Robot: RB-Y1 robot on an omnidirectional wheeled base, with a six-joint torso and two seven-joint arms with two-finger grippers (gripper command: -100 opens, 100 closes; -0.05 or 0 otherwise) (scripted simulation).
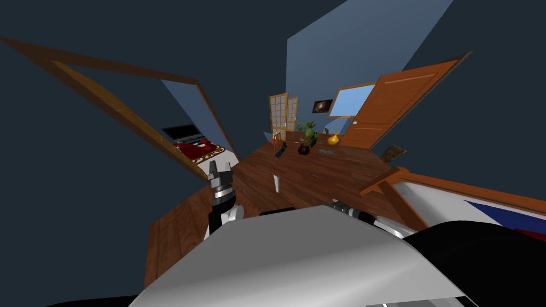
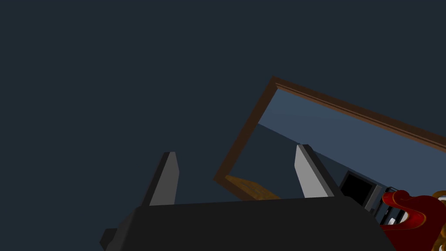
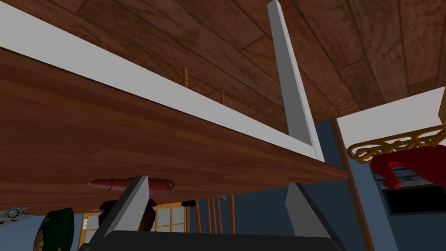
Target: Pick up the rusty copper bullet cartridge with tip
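My right tool (image 3: 217,181) is released; the cartridge (image 3: 159,186) lies on the bench (image 3: 130,130) just beside one finger. My left tool (image 2: 236,149) is released too.

Wooden table (image 1: 341,169), potted plant (image 1: 306,138), yellow vase (image 1: 333,139), open wooden door (image 1: 397,104), red seat (image 1: 198,149)

The cartridge (image 3: 114,184) looks like dull reddish-brown metal, matt and uneven in tone. The table (image 3: 130,130) top is dark wood with clear grain and a faint sheen; its rail and leg (image 3: 292,87) are plain matt white. The floor (image 3: 348,35) is brown, grained wooden planks. The right gripper (image 3: 217,181) has smooth matt grey fingers (image 3: 128,209) on a dark matt box. The pliers (image 3: 15,213) look like grey metal. The door (image 1: 394,106) is smooth orange-brown wood. The vase (image 1: 333,139) is glossy yellow.
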